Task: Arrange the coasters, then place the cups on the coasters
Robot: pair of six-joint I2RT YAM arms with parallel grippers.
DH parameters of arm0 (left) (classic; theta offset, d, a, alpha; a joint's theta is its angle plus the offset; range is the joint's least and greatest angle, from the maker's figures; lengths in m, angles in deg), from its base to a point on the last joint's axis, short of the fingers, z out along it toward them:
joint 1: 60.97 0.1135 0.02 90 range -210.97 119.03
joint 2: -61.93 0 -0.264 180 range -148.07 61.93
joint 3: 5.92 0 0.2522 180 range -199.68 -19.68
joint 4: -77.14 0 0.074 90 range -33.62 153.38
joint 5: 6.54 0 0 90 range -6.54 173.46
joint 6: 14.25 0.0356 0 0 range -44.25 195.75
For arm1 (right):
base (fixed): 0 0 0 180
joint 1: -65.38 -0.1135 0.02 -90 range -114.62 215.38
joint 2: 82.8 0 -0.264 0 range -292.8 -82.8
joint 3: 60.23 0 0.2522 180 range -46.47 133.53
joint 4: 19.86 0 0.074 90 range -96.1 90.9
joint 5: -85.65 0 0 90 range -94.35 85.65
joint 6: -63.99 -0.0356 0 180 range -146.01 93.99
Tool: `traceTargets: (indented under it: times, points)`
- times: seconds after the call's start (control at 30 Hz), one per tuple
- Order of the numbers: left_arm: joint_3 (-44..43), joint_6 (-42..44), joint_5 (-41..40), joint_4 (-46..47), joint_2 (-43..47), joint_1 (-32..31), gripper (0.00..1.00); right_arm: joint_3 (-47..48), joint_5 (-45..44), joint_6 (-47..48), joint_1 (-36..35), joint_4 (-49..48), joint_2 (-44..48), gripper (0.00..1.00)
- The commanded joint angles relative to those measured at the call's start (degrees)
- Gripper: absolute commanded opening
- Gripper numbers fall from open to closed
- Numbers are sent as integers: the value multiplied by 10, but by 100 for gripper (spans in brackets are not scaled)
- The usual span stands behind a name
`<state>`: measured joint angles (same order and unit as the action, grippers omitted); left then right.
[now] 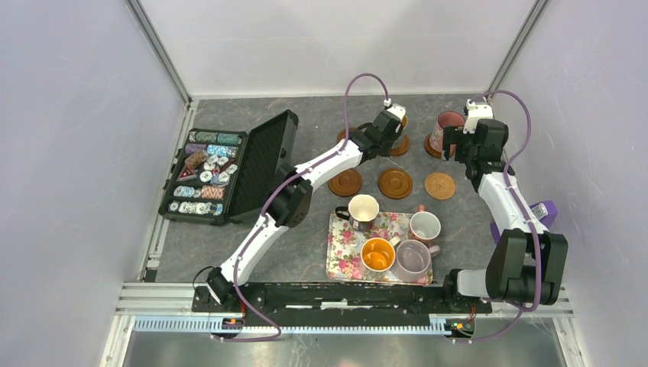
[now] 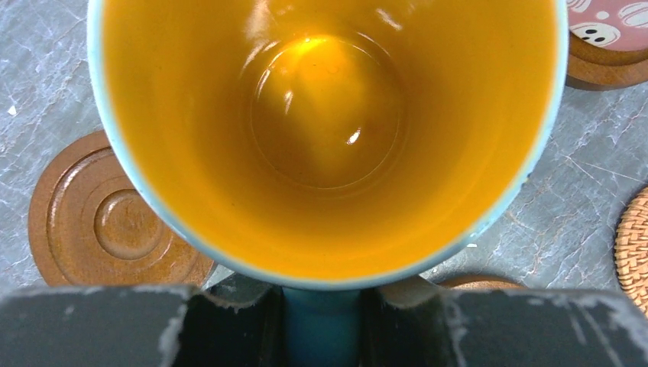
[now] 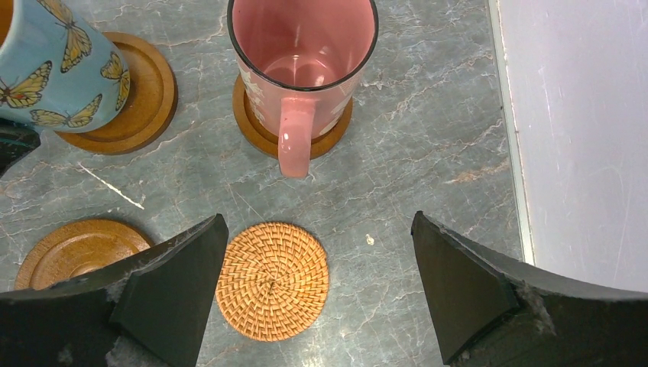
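Note:
My left gripper [image 2: 321, 302] is shut on the handle of a blue butterfly cup [image 3: 53, 69] with an orange lining [image 2: 328, 130]. The cup stands over a brown coaster [image 3: 134, 99] at the back; contact is unclear. Beside it, a pink cup [image 3: 302, 69] rests on another brown coaster [image 3: 256, 126]. My right gripper [image 3: 319, 222] hangs open and empty just in front of the pink cup, above a tan woven coaster [image 3: 273, 280]. More brown coasters [image 1: 345, 182] [image 1: 395, 183] lie in the front row, and one [image 2: 107, 222] lies left of the held cup.
A floral tray [image 1: 344, 245] near the arm bases holds several more cups: cream-lined [image 1: 363, 208], white-pink [image 1: 425, 226], orange-lined [image 1: 377, 254] and lilac [image 1: 413, 260]. An open black case of poker chips [image 1: 210, 172] sits at the left. White walls enclose the table closely on the right.

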<state>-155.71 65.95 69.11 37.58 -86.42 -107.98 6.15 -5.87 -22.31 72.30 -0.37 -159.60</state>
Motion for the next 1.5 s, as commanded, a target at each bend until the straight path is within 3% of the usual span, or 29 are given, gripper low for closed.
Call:
traceTargets:
  times: [0.0,0.5,0.8,0.97,1.07,1.23,1.47]
  points:
    - [-46,-27,2,97,17,-1,8,3,5,-4,2,-22,-1,98]
    - [-41,-23,16,108,7,-2,9,7,6,-3,2,-22,-10,98]
    - [-41,-23,20,102,-3,-1,17,0,5,2,2,-21,-9,98]
    - [-42,-20,19,105,-6,-2,27,1,2,3,3,-20,-12,98]
    - [-40,-21,25,103,1,-2,45,3,3,3,3,-20,-14,98]
    - [-5,-26,29,108,32,-2,65,5,5,-1,2,-20,-18,98]
    - [67,-43,33,125,101,-1,76,3,6,0,2,-18,-14,98]
